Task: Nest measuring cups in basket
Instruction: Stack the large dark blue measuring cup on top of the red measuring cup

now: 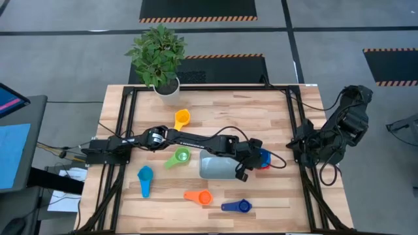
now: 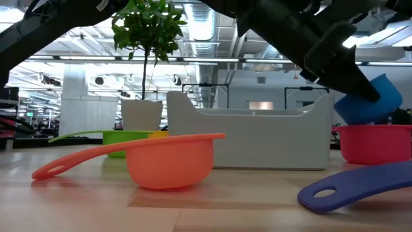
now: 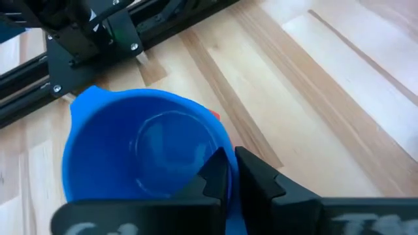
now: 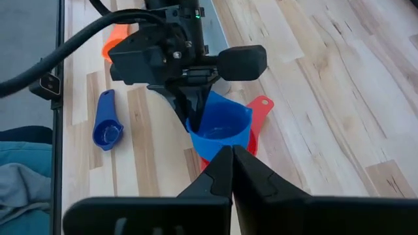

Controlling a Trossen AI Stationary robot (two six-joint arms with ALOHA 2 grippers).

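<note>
Industrial lab, exposed ceiling ducts (image 2: 212,26), hazard-striped floor (image 1: 196,18)

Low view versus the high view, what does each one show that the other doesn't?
Only the low view shows the blue cup lifted clear above the red cup, gripped at its rim by the left gripper, and the room behind the table.

Only the high view shows the right gripper waiting at the table's right edge, the light blue cup near the left side, and the whole layout.

Both show the basket, the orange cup, the dark blue cup, the green cup, the yellow cup and the potted plant.
</note>
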